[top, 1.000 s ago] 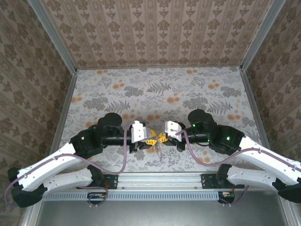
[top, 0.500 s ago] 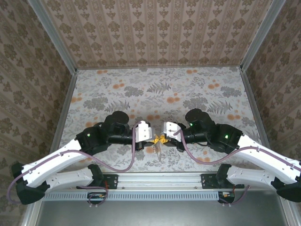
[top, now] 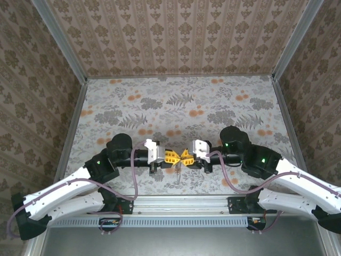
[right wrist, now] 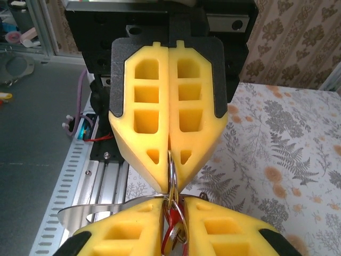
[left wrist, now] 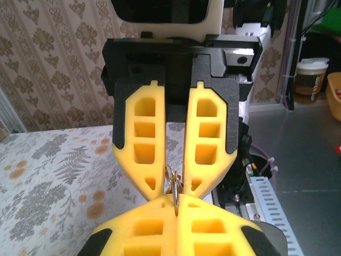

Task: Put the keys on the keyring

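The keys (right wrist: 169,226) and the keyring (right wrist: 172,170) are being held between two grippers, hanging above the middle of the floral table (top: 213,101).

The keys are showing as a glossy red sliver lying against thin, curved grey wire. The wire is running from 6 o'clock up to the centre in the right wrist view. The right gripper (top: 184,156) is reaching in from 3 o'clock, its ribbed yellow pads parted around the red piece and the wire beside it. The left gripper (top: 175,158) is coming in from 9 o'clock, its pads pressing flat together with the wire nipped at their pointed tips. Compared with half a second ago, both dark elbows are sitting farther out. More of the left's yellow pads is facing the overhead camera.
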Robot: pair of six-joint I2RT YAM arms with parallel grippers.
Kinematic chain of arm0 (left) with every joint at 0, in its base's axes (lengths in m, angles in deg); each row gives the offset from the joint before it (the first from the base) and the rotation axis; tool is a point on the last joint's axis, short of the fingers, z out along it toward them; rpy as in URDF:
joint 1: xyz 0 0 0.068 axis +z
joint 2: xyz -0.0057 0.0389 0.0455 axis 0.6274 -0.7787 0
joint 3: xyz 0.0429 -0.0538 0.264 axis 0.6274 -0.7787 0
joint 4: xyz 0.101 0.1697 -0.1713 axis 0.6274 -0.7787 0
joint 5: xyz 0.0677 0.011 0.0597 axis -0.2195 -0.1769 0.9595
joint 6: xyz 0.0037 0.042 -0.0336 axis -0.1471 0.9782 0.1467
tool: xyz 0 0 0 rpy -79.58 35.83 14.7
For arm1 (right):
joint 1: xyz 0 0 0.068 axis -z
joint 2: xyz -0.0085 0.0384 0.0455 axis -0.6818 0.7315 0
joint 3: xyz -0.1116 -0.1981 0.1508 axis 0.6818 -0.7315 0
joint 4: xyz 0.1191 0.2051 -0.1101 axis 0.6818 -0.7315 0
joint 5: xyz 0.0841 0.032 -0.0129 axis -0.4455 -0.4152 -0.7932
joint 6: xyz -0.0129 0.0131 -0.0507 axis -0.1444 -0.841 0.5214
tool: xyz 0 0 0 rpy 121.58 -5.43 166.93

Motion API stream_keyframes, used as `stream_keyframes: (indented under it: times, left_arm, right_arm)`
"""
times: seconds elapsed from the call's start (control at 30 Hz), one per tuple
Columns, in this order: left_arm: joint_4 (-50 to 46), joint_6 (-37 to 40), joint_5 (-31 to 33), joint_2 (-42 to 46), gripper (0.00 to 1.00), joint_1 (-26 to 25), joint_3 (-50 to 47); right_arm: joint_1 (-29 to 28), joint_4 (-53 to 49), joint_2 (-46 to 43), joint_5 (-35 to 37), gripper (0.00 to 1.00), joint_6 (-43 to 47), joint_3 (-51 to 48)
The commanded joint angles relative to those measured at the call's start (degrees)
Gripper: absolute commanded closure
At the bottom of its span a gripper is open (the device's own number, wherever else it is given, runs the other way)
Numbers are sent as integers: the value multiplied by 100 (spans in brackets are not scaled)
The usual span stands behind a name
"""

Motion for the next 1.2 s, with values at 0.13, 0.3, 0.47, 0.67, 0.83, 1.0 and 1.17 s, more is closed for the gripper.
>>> stream_keyframes:
  times: [0.13,0.3,0.47,0.67,0.83,1.0,1.17]
  left_arm:
    - [1391,-533,-304,70,100,0,-364]
    - [834,-410,-257,-6,100,-15,-191]
    - [-1333,411,441,-15,71,-197,625]
    - [-2512,931,1017,-204,66,-286,1249]
    - [-2842,1109,1397,-430,66,-390,1489]
    - [-2914,1170,1592,-653,69,-555,1605]
    - [-2826,1164,1699,-721,76,-589,1609]
  right_arm:
    - [-1,456,-49,-114,94,-188,-129]
    - [-7,313,9,85,100,-168,-12]
    - [13,-162,139,489,100,-92,275]
    - [9,-434,367,622,100,-35,460]
    - [9,-538,442,649,100,-3,561]
    - [9,-630,577,718,100,16,618]
    - [7,-657,629,725,100,21,623]
